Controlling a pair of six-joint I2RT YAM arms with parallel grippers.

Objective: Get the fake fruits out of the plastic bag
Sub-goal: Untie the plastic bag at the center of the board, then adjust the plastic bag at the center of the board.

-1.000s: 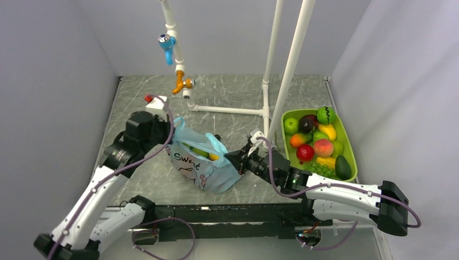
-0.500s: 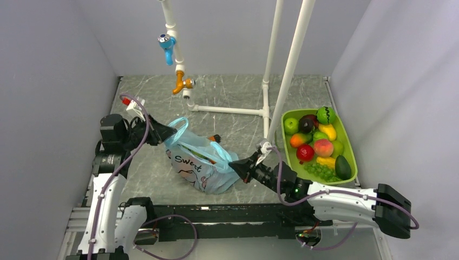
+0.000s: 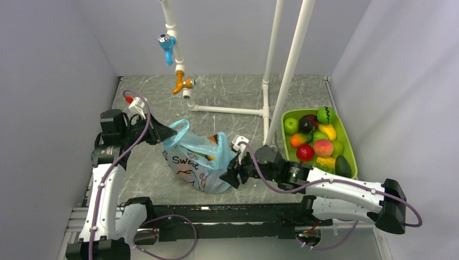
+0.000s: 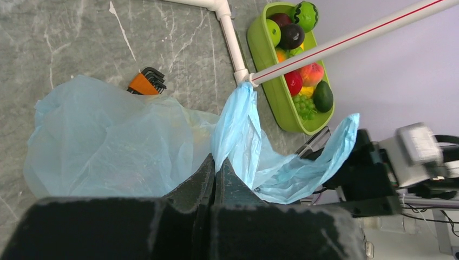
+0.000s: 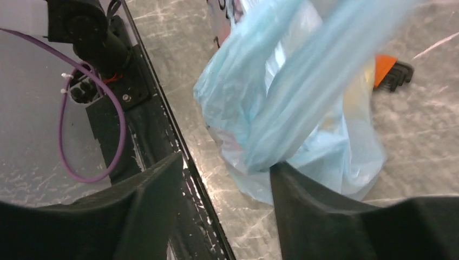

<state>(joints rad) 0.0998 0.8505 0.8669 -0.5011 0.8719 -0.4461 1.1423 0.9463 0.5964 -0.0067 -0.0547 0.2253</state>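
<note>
Plastic bag (image 3: 197, 168) slumps on the desk (image 3: 233, 95), thin, light and slippery; we judge its handles the surest hold. Our left claw (image 4: 215, 162) pinches one handle; our right claw (image 5: 226, 170) stands spread at the other.

your left gripper (image 3: 162, 133) pinches the plastic bag (image 3: 196, 167) by its left handle; your right gripper (image 3: 230, 174) touches its right side. fruits (image 3: 211, 157) show inside.
</note>
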